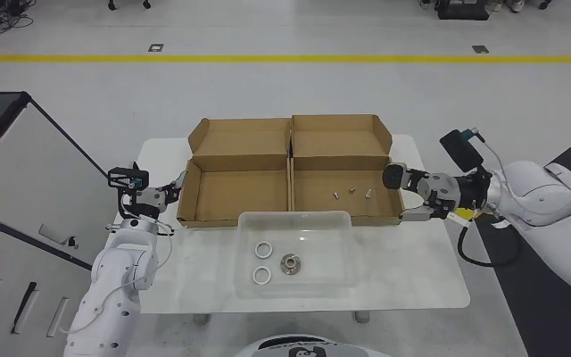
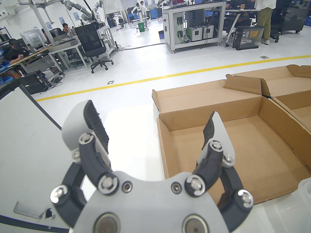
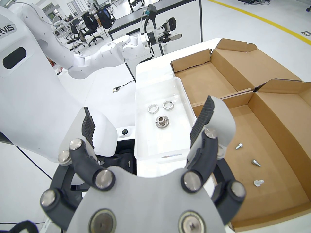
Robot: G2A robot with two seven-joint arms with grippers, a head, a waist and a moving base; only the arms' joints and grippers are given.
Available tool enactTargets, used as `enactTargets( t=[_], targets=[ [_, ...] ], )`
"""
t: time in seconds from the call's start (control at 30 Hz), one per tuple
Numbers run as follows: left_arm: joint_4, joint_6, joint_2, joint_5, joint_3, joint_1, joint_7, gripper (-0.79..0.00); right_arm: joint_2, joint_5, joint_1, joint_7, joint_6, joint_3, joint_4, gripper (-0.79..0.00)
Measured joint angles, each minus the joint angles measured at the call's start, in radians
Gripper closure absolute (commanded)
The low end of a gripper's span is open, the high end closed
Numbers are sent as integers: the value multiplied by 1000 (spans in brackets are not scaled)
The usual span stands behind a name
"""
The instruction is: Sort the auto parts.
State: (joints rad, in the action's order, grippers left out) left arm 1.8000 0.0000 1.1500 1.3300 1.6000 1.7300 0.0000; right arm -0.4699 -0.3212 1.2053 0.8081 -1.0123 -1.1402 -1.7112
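— Steel rings (image 1: 263, 249) and hub (image 1: 289, 262) lie in the clear tray (image 1: 294, 215), near edge of the desk (image 1: 428, 277). Probably hard, slick, dense?
— Likely. Pinch each ring across its rim. Both gape empty, left tool (image 2: 152, 110) and right tool (image 3: 147, 106).

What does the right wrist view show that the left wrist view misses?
Right wrist alone: three bolts in the right box, two rings and a flanged hub in the clear tray. Left wrist alone: nothing for the job. Both: the left box, the right box, the tray, and the open left hand.
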Motion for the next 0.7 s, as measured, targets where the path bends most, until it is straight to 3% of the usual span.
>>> enactTargets(
  t=[0.4, 0.5, 0.7],
  targets=[
    [12, -14, 0, -7, -2, -5, 6, -785, 0, 0, 0, 0, 0, 0, 0, -785],
    [53, -81, -3, 10, -4, -8, -10, -785, 0, 0, 0, 0, 0, 0, 0, -785],
    [193, -245, -15, 28, -1, -24, -210, -785, 0, 0, 0, 0, 0, 0, 0, -785]
  ],
)
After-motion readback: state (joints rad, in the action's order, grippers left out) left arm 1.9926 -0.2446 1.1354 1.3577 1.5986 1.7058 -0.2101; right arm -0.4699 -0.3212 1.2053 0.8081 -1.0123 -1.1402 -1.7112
